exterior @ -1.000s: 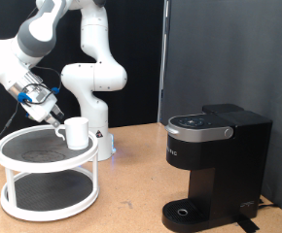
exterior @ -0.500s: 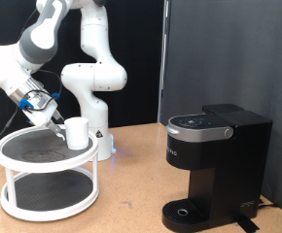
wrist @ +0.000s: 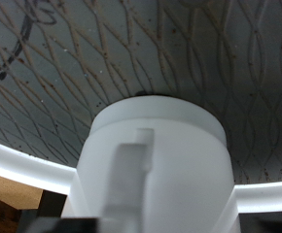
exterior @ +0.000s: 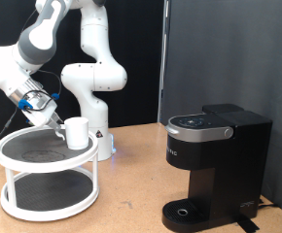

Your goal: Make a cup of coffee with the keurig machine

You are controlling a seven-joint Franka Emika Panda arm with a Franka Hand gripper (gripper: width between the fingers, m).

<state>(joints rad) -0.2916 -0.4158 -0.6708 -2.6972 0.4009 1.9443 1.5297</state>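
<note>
The cup (exterior: 77, 132) is a white mug standing upright on the top tier of a white round two-tier stand (exterior: 46, 153), at the exterior view's left. My gripper (exterior: 56, 119) is right beside the cup's left side, reaching down at a slant. In the wrist view the cup (wrist: 151, 170) fills the middle, very close, with its handle (wrist: 130, 180) facing the camera; my fingertips show blurred at the bottom edge. The keurig machine (exterior: 214, 165) stands at the exterior view's right with its lid down, and nothing stands on its drip tray (exterior: 186, 212).
The stand's top tier has a dark mesh surface (wrist: 180, 49) with a white rim (wrist: 15, 170). The robot's white base (exterior: 92, 97) rises just behind the stand. A wooden tabletop (exterior: 131, 194) lies between stand and machine.
My gripper and forearm shifted slightly down, then stayed still. The cup has not moved.
</note>
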